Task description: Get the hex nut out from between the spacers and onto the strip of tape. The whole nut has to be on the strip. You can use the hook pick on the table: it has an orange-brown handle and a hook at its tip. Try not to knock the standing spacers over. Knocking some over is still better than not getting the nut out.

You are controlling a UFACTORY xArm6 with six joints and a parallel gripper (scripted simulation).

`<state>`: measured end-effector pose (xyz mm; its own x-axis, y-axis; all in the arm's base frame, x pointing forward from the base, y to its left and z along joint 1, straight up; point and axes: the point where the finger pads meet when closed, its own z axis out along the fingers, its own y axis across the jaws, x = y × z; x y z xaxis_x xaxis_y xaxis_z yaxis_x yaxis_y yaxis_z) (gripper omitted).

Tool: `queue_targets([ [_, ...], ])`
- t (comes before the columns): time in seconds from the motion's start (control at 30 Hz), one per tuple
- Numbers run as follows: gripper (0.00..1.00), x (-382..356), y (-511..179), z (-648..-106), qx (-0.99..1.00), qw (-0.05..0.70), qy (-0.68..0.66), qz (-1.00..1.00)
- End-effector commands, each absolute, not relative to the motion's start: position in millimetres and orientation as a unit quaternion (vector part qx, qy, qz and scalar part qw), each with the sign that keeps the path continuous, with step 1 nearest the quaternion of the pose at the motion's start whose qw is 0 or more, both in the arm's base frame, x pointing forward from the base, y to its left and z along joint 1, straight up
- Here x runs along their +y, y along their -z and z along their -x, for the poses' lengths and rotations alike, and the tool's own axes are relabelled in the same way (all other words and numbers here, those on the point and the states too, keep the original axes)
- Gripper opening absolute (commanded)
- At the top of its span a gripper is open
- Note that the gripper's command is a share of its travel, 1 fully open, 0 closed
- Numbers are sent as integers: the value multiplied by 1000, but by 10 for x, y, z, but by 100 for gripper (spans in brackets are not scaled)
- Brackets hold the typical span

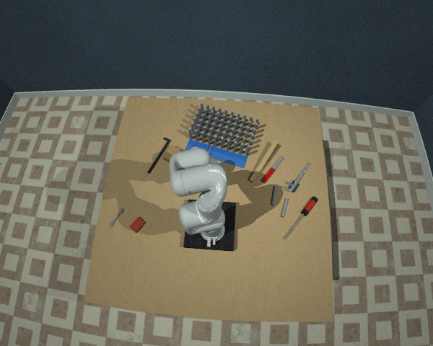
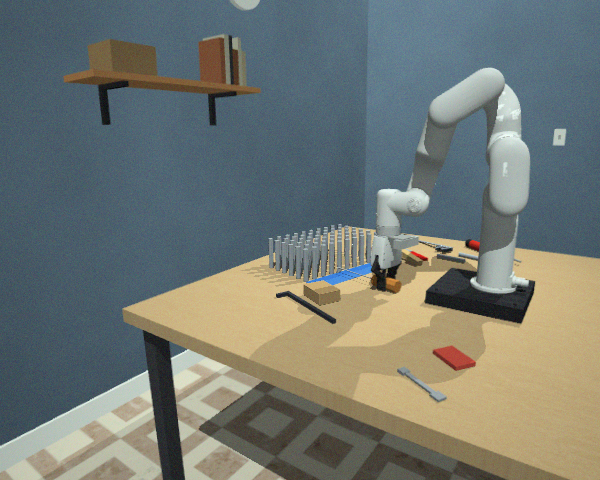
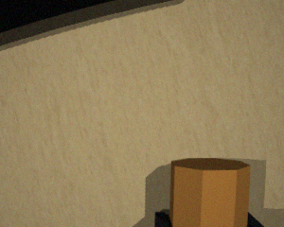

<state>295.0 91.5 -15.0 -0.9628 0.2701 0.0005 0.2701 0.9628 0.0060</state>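
My gripper (image 2: 384,276) is low over the table, just right of the blue tape strip (image 1: 239,159) (image 2: 336,276). It is shut on the orange-brown handle (image 2: 390,284) (image 3: 210,194) of the hook pick. The pick's thin shaft points out over the strip toward the spacers; I cannot make out its hook. The grey spacers (image 1: 224,128) (image 2: 316,250) stand upright in a dense grid right behind the strip. The hex nut is hidden among them. In the top view the arm covers the gripper and the pick.
A wooden block (image 1: 172,151) (image 2: 321,292) and a black hex key (image 1: 157,156) (image 2: 305,305) lie left of the strip. A red-handled tool (image 1: 272,169), calipers (image 1: 298,179), a screwdriver (image 1: 302,214) and grey rods (image 1: 284,207) lie right. A red block (image 1: 137,224) and small wrench (image 1: 115,217) lie near the base (image 2: 476,297).
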Motion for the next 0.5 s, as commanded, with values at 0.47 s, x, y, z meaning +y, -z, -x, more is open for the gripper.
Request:
queue_targets([
  [0.47,0,968,141,-2788,991,2,-4,-136],
])
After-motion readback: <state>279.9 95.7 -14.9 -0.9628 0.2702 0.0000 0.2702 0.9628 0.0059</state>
